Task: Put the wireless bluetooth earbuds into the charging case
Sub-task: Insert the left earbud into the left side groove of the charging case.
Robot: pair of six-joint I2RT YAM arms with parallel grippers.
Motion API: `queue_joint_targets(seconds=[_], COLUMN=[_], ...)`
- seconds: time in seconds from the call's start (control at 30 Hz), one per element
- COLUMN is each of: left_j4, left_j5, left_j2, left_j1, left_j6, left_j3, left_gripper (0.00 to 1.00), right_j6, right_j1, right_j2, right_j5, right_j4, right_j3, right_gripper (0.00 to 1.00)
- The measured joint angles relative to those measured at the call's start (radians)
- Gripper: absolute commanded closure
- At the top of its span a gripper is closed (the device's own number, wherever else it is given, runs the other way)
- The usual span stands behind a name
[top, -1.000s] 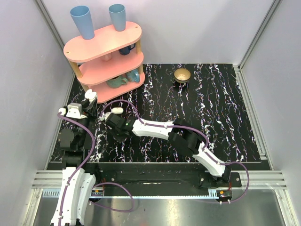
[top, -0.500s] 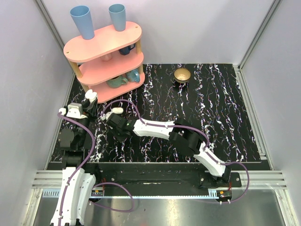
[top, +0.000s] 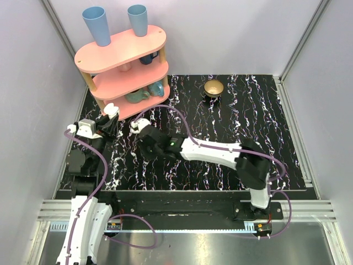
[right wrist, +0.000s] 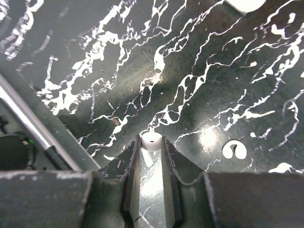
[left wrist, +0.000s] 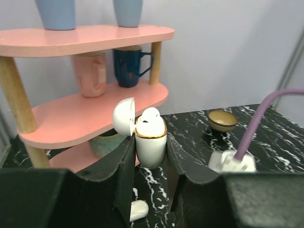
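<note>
My left gripper point(left wrist: 150, 154) is shut on the charging case point(left wrist: 151, 142), a white case with a gold rim, held upright with its lid hinged open to the left. One white earbud point(left wrist: 151, 116) sits in the case and pokes above the rim. In the top view this gripper point(top: 112, 121) holds the case point(top: 113, 110) just in front of the pink shelf. My right gripper point(right wrist: 151, 143) is shut on the second earbud point(right wrist: 152, 140), pinched at the fingertips above the black marbled table. In the top view it point(top: 142, 135) is just right of the left gripper.
The pink three-tier shelf point(top: 124, 66) with cups stands at the back left, close behind the case. A gold bowl point(top: 213, 87) sits at the back middle. A small white object point(left wrist: 137, 209) lies on the table under my left gripper; I cannot tell what it is.
My right arm has stretched out and its gripper moved up and right with the earbud. My left gripper moved slightly right, nearer the shelf, still holding the case.
</note>
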Motion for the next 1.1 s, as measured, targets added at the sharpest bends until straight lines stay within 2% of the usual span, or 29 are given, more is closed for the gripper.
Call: queue_joint_targets(seconds=[0.37, 0.6, 0.83, 1.1], left_j4=[0.058, 0.154, 0.279, 0.328], left_j5=[0.119, 0.194, 0.232, 0.256], left_j2=[-0.005, -0.023, -0.027, -0.049], left_j1=[-0.019, -0.034, -0.051, -0.064], left_j6=[-0.153, -0.257, -0.353, -0.401], left_j3=[0.019, 0.019, 0.003, -0.003], left_gripper=[1.00, 1.00, 1.00, 1.00], right_j6=[0.100, 0.168, 0.223, 0.267], right_j1=[-0.001, -0.001, -0.002, -0.002], right_j2=[-0.427, -0.658, -0.817, -0.875], right_j5=[0.137, 0.196, 0.231, 0.239], right_j4=[0.080, 0.076, 0.051, 0.023], right_j3=[-0.250, -0.320, -0.326, -0.323], right_gripper=[0.89, 0.90, 0.91, 0.92])
